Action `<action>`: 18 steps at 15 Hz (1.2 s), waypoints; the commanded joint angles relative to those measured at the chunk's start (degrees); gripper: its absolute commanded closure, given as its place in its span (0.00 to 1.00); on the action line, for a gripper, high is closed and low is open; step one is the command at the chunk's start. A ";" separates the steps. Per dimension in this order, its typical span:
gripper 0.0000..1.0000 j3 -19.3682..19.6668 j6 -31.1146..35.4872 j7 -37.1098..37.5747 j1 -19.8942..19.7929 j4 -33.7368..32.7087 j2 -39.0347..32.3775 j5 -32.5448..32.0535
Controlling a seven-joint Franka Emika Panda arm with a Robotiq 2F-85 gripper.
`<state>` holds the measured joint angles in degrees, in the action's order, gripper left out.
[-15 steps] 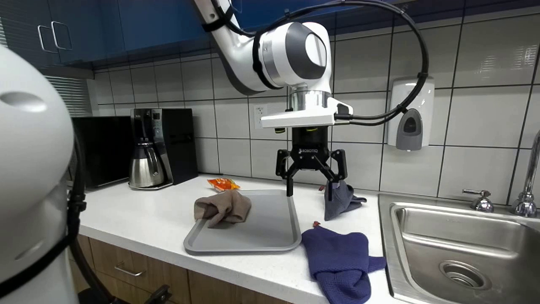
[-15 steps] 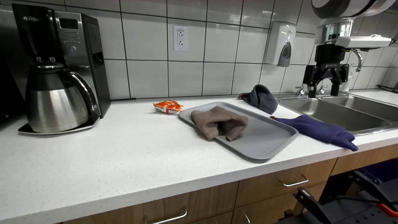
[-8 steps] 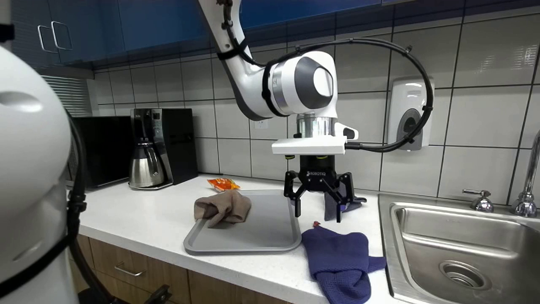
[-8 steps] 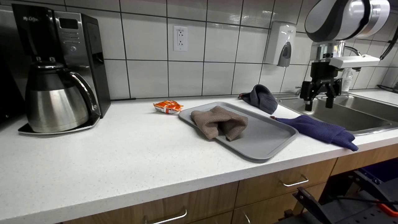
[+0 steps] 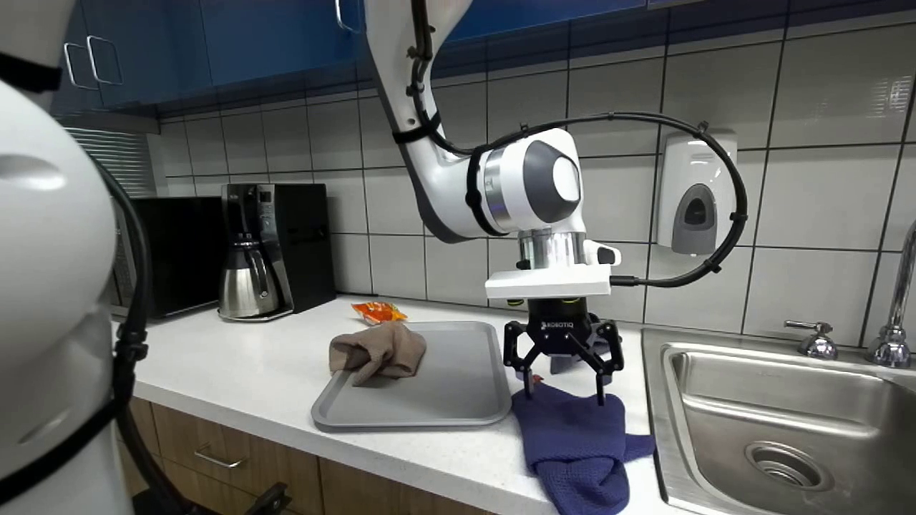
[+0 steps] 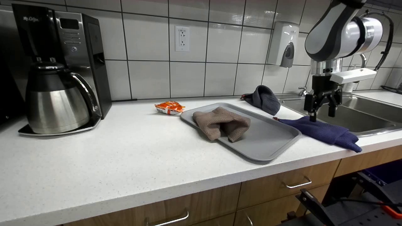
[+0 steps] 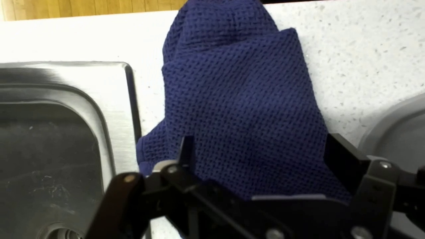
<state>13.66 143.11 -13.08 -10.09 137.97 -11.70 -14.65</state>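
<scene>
My gripper (image 5: 564,397) is open and empty, pointing down over the purple-blue towel (image 5: 580,447). In an exterior view the gripper (image 6: 322,117) hangs at the towel's (image 6: 326,131) far part; I cannot tell whether the fingertips touch it. In the wrist view the towel (image 7: 245,99) fills the space between the spread fingers. A grey tray (image 5: 458,383) lies beside it with a crumpled brown towel (image 5: 383,350) on it; both also show in an exterior view. A dark grey towel (image 6: 263,99) lies near the wall, mostly hidden behind the gripper in the other view's angle.
A steel sink (image 5: 654,422) adjoins the purple-blue towel; its rim (image 7: 109,86) shows in the wrist view. An orange packet (image 6: 169,107) lies behind the tray. A coffee maker (image 5: 297,243) stands by the wall. A soap dispenser (image 5: 694,193) hangs on the tiles.
The arm has lowered and moved toward the counter's front, bringing the open gripper from above the dark grey towel's area down over the purple-blue towel. The towels and tray have not moved.
</scene>
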 commanded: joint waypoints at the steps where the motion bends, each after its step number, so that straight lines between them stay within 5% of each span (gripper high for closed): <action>1: 0.00 0.47 1.32 1.47 -0.72 -2.07 -2.99 -3.03; 16: 0.00 1.26 1.83 1.95 -0.61 -2.75 -7.51 -3.68; 18: 0.26 1.25 1.88 1.97 -0.56 -2.56 -7.41 -3.71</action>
<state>14.94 144.34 -12.65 -10.26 135.82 -18.80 -16.74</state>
